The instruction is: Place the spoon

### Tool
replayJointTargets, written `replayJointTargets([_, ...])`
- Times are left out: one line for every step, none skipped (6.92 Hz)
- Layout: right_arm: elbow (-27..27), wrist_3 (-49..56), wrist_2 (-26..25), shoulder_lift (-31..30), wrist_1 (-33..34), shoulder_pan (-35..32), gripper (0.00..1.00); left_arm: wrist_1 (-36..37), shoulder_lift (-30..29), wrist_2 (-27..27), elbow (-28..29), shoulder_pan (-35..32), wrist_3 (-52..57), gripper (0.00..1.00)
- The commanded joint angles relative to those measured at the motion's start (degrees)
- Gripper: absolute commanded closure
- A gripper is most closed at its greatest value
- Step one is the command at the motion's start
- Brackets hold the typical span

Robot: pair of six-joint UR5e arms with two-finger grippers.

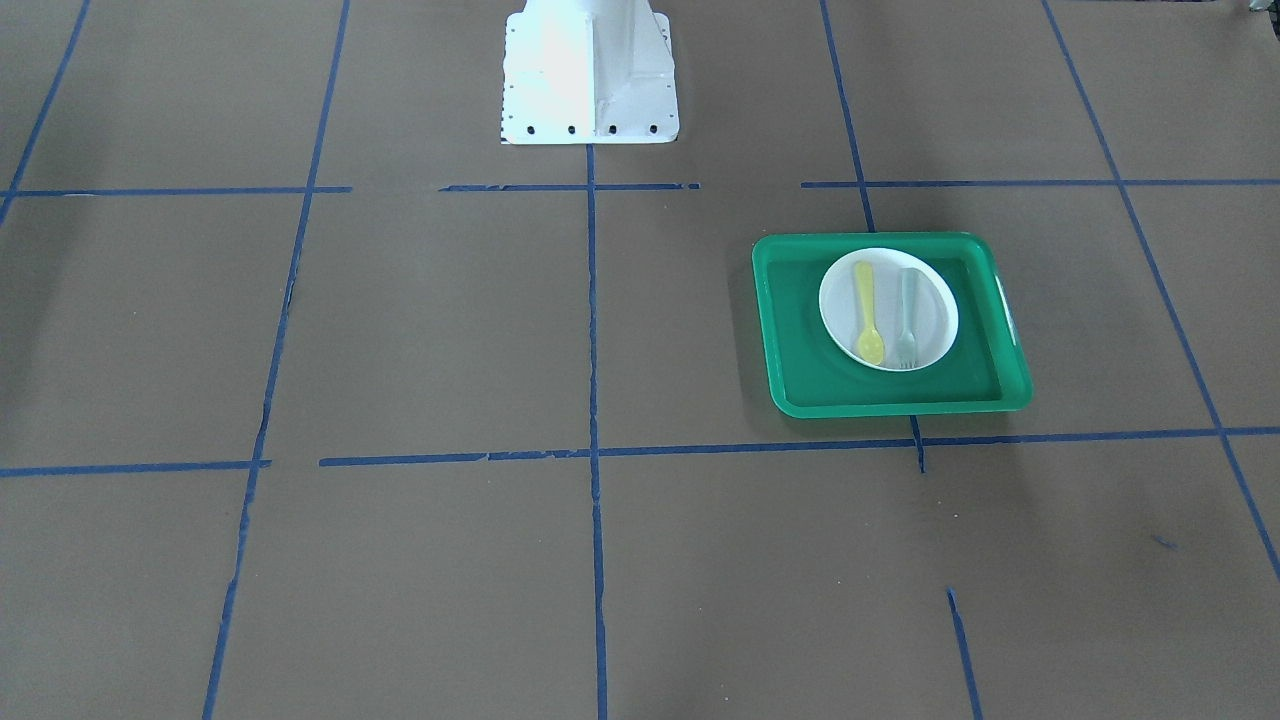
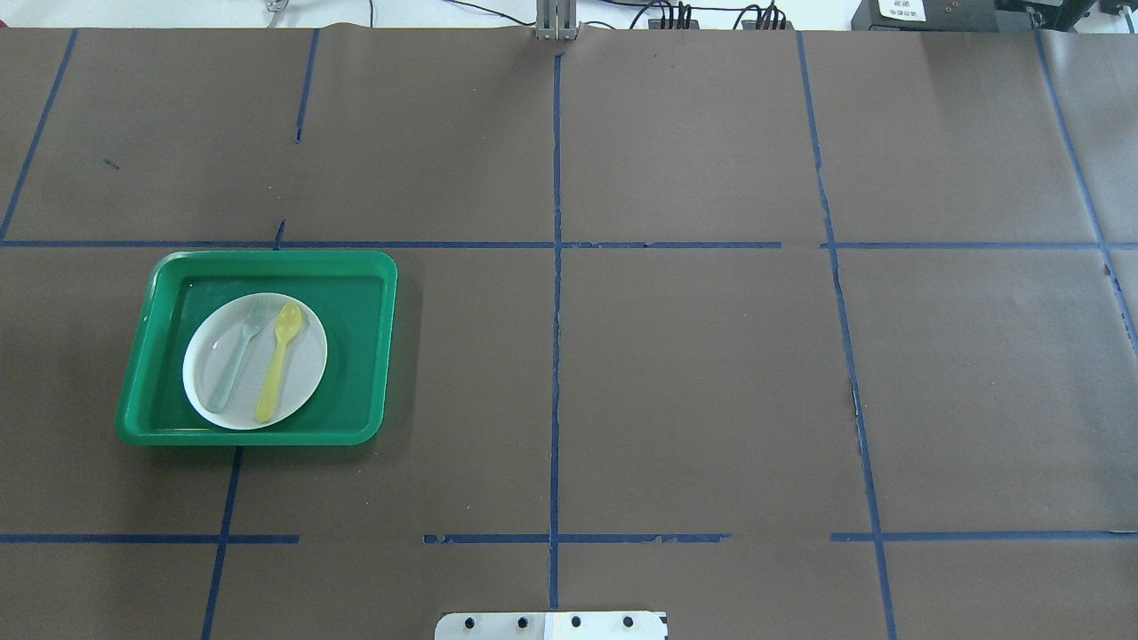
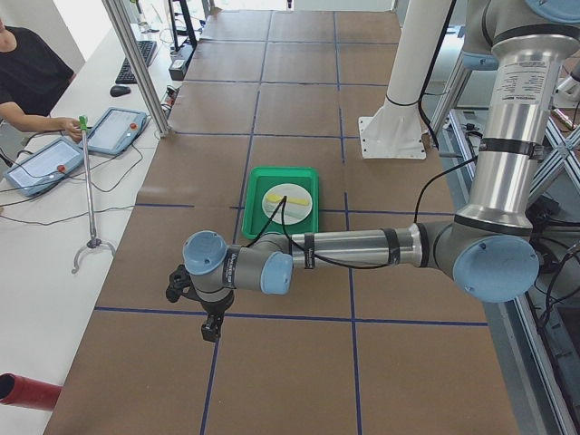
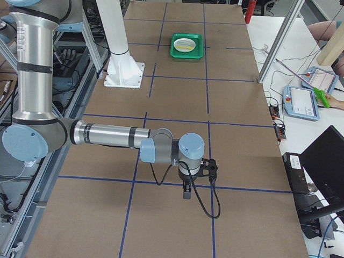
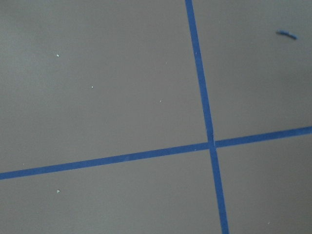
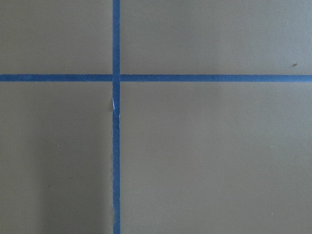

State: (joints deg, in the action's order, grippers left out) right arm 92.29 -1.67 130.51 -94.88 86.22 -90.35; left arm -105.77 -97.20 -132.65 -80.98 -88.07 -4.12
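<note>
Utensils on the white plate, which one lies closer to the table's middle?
The pale-yellow spoon, the one with an oval bowl; the grey-green fork beside it, with tines, lies farther toward the end of the table.

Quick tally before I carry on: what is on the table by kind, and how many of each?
tray: 1
plate: 1
spoon: 1
fork: 1
Total: 4
</note>
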Motion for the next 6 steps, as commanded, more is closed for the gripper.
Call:
replayJointTargets([0.0,0.0,-0.08,0.04,0.0,0.0,0.0,-6.02,-0.01,-7.84,-3.91,4.89,-8.5,0.0])
replayJointTargets([0.0,0.0,0.01,-0.05,0.0,0.0,0.0,-5.94,-0.36,-7.71,-6.53,10.41,-15.32,0.0])
replayJointTargets([0.0,0.0,0.01,0.04,0.0,0.0,0.0,-6.81,-0.62,-3.97,-10.12,14.73,-19.92,0.0])
replayJointTargets([0.08,0.0,0.01,-0.05,0.0,0.0,0.0,-7.6,-1.67,-1.32,-11.81,20.51,-26.75,0.0])
replayJointTargets([0.0,0.0,0.01,0.04,0.0,0.0,0.0,-7.96,-5.86,0.44,-11.66,25.97,-34.56,0.01])
replayJointTargets([0.08,0.0,0.01,0.04,0.0,0.0,0.0,-8.05,-7.03,1.33,-12.87,31.59,-39.77,0.03])
